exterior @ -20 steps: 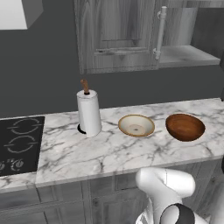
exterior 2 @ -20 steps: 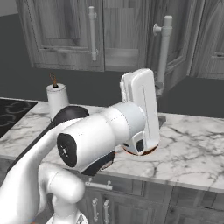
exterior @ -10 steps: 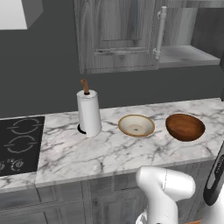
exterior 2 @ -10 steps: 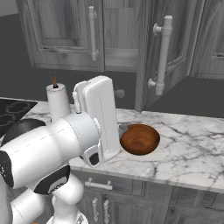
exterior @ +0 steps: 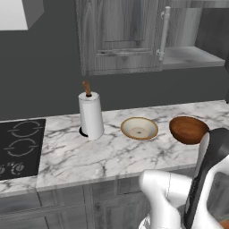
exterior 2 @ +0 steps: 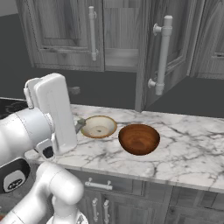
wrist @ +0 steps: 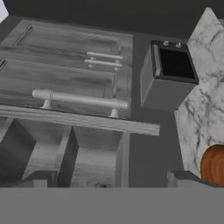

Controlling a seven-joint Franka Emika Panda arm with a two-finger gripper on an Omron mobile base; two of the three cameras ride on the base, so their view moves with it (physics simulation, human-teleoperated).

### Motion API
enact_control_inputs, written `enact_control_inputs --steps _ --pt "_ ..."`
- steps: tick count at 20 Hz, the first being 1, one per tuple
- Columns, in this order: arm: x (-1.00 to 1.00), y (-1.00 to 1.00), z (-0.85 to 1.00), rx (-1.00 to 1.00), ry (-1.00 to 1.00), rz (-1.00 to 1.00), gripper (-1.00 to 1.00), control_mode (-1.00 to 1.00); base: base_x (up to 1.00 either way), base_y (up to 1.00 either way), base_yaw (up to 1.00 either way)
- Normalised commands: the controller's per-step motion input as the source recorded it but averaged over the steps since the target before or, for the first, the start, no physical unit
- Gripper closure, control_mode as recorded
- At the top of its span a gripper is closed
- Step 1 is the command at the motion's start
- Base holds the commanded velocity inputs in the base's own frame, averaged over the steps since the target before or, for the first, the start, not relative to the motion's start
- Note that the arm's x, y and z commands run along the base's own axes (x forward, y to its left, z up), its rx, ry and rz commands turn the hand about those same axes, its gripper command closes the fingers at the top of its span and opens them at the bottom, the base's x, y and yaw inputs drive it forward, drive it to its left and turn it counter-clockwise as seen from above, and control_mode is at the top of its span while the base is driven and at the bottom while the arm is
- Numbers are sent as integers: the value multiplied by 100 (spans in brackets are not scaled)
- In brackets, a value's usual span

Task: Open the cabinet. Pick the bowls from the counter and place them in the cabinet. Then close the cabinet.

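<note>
Bowls sit side by side near the middle of the marble desk [exterior: 112, 156]: the cream bowl [exterior: 139, 128] just right of a paper towel roll [exterior: 91, 115], the reddish-brown bowl [exterior 2: 139, 139] farther right. Above them the cabinet [exterior 2: 105, 39] has its right door [exterior 2: 168, 52] swung open, baring the shelf [exterior: 190, 57]. The claw [wrist: 111, 180] is spread wide and empty, facing the cabinet.

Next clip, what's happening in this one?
A white robot arm works at a kitchen counter of white marble. The right door of the grey wood-grain wall cabinet stands open. A shallow cream bowl with a tan rim and a glossy reddish-brown bowl both sit on the counter. The claw is open and holds nothing.
</note>
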Motion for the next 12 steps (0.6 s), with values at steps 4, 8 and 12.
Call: enact_control_inputs --steps 4,8,12 --pt "56 4 0 8 -10 0 -100 -100 0 0 0" --pt "62 1 0 2 -2 -3 -100 -100 0 0 0" --pt "67 -5 0 3 0 -7 -100 -100 0 0 0"
